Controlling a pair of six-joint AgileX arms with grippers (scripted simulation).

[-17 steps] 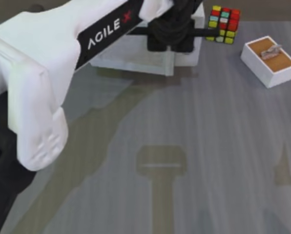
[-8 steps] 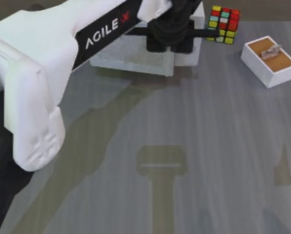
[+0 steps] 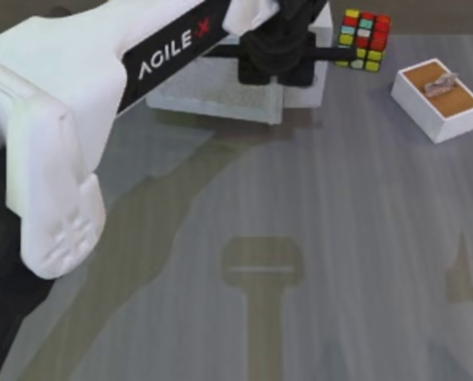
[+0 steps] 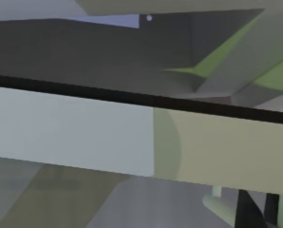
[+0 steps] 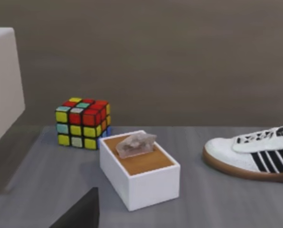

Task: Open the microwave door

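The white microwave [image 3: 306, 94] stands at the table's far edge, mostly hidden by my left arm; its side also shows in the right wrist view [image 5: 4, 80]. The microwave door [image 3: 213, 91] with its grey mesh window hangs swung out from the body. My left gripper [image 3: 278, 67] sits at the door's right end. In the left wrist view the door's pale edge [image 4: 84, 128] crosses the picture with the dark cavity beyond it. My left gripper [image 4: 260, 213] is shut around the door's pale handle [image 4: 217, 204]. My right gripper is outside the top view.
A Rubik's cube [image 3: 363, 40] stands right of the microwave. Further right is a small white box with a wooden top [image 3: 437, 99]. A white striped shoe [image 5: 255, 154] lies beyond that box. One dark fingertip [image 5: 80, 213] of the right gripper shows.
My left arm's big white link has shifted slightly to the left. The door panel under the gripper now shows more grey mesh than a second ago.
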